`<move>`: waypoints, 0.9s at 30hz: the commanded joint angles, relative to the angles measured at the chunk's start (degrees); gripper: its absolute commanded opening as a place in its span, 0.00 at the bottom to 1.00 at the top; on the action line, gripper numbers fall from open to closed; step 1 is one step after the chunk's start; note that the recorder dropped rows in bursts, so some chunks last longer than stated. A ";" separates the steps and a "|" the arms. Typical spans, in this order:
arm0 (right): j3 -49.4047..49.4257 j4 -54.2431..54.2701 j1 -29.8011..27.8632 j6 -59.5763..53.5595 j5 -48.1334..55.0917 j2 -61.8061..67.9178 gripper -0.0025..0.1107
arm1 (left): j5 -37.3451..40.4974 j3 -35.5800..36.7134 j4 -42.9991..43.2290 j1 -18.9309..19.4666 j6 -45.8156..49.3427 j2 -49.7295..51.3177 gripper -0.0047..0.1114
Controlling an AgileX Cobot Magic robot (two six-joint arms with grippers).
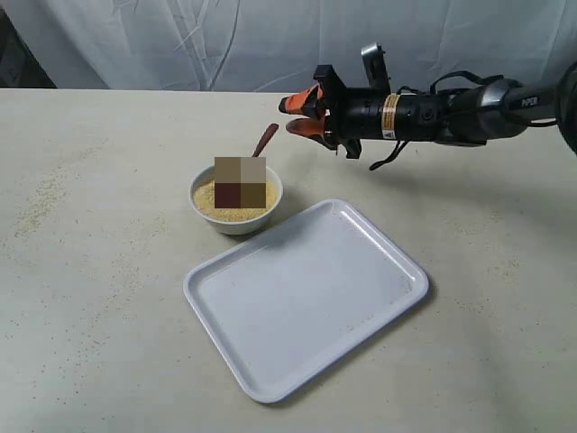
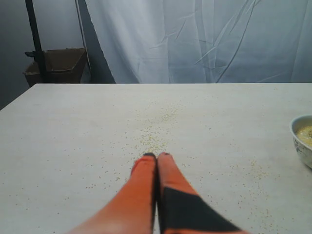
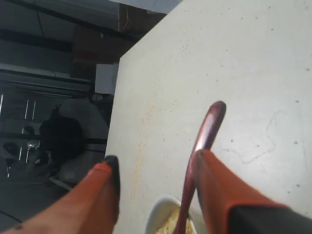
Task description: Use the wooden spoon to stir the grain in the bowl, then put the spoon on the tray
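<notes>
Cream tabletop (image 1: 90, 271) fills the scene, dusted with stray granules (image 1: 36, 203). Nearest the exterior camera lies the tray (image 1: 306, 298), flat and turned at an angle to the table's edge. Just beyond its far-left corner, near but apart, stands the bowl (image 1: 236, 225) with the grain (image 1: 236, 215) inside. A blocky patch hides the bowl's middle, so the spoon's head cannot be made out.

The wooden spoon (image 1: 264, 140) leans in the bowl, its handle rising over the far rim and slanting to the right. Just beside the handle's tip, a little higher and further right, hovers the right gripper (image 1: 288, 115). Its arm reaches in from the right, and its orange fingers are spread apart, holding nothing. In the right wrist view the handle runs alongside one finger (image 3: 214, 190) and seems to touch it, though I cannot be sure; the other finger (image 3: 105, 190) stands clear.

The left gripper (image 2: 156, 157) shows only in its own wrist view. It hovers high over the table with its fingers pressed together on nothing, well apart from the bowl.

Farthest back hangs a white curtain (image 1: 180, 36), and a cardboard box (image 2: 58, 66) sits past the table's corner.
</notes>
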 commanded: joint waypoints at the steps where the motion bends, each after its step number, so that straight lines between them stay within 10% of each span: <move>1: -1.48 -0.91 -0.16 1.94 0.04 2.30 0.44 | -0.08 0.10 0.16 0.10 -0.02 -0.22 0.04; 10: -1.68 -2.18 -0.16 1.94 -2.33 3.17 0.43 | -0.08 0.10 0.16 0.10 -0.02 -0.22 0.04; 18: -4.54 -25.27 -0.16 1.94 4.05 -6.22 0.34 | -0.08 0.10 0.16 0.10 -0.02 -0.22 0.04; 24: -4.54 -25.27 -0.16 1.94 14.93 -14.69 0.01 | -0.08 0.10 0.16 0.10 -0.02 -0.22 0.04; 27: -4.54 -25.27 -0.16 0.03 26.66 -17.42 0.02 | -0.08 0.10 0.16 0.10 -0.02 -0.22 0.04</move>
